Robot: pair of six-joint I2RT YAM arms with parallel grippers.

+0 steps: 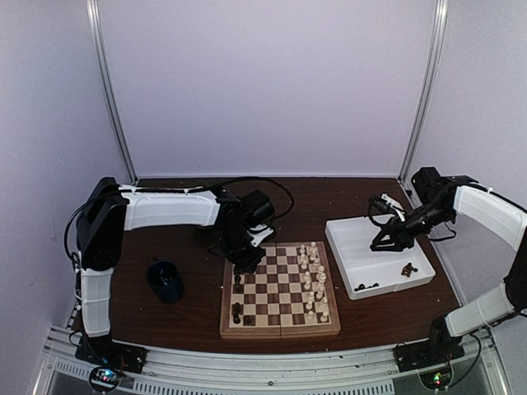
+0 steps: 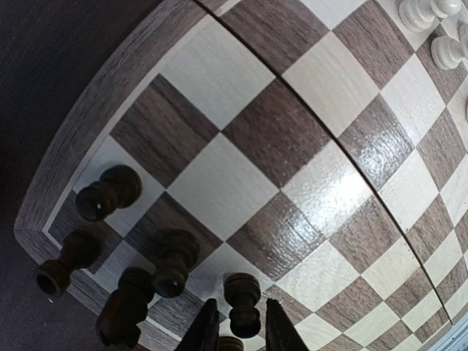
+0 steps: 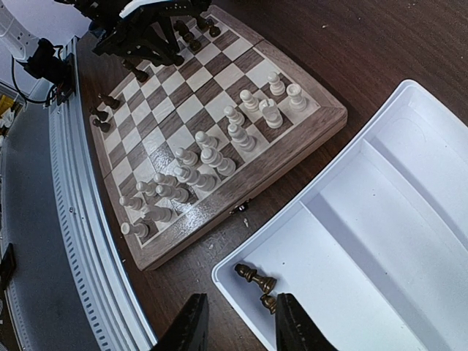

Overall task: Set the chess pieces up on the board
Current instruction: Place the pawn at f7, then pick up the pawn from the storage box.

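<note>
The board (image 1: 280, 322) lies in the middle of the table. Cream pieces (image 1: 313, 280) fill its two right columns, and a few dark pieces (image 1: 237, 311) stand on its left side. My left gripper (image 1: 247, 263) hovers low over the board's far left corner. In the left wrist view its fingers (image 2: 206, 329) straddle an upright dark pawn (image 2: 243, 300) with small gaps on both sides, so it is open. My right gripper (image 3: 238, 329) is open and empty above the white tray (image 3: 409, 190). Two dark pieces (image 3: 254, 276) lie just ahead of it.
Several dark pieces (image 2: 110, 194) stand close together at the board corner beside the left fingers. More dark pieces (image 1: 408, 268) lie in the tray's (image 1: 354, 234) near compartment. A dark blue cup (image 1: 166, 280) stands left of the board. A metal rail (image 1: 247, 366) runs along the near edge.
</note>
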